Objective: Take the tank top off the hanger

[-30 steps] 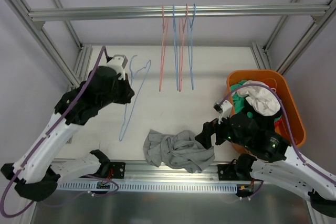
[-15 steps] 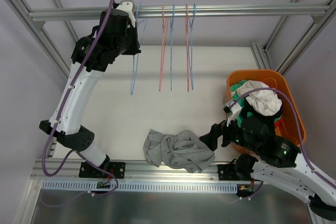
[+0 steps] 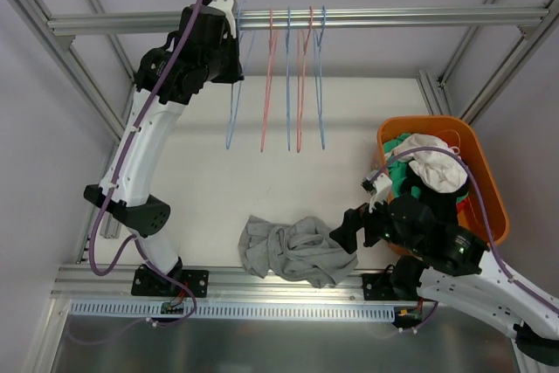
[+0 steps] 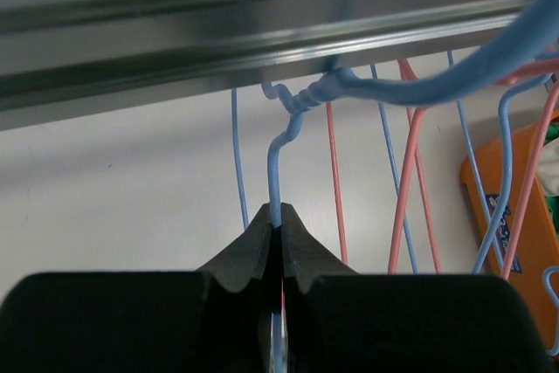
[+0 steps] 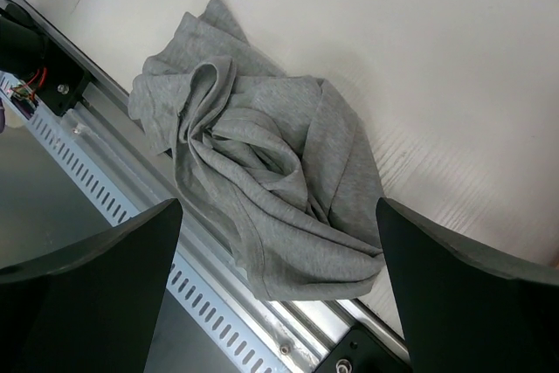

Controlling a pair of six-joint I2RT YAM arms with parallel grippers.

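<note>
**A:** Top view: left gripper (image 3: pixel 229 22) was up at the rail (image 3: pixel 393 17), on a bare blue hanger (image 3: pixel 233 102). Grey tank top (image 3: pixel 297 249) lay crumpled on the table (image 3: pixel 192 189), near edge, off every hanger.

**B:** Jaws?

**A:** Couldn't tell from above. Left wrist cam: pinched tight on the hanger's side wire, just under the rail.

**B:** Right arm?

**A:** Right wrist cam: right gripper (image 5: pixel 278 207) spread wide, holding nothing, fingers framing the tank top. Folds showed clearly there.
</note>
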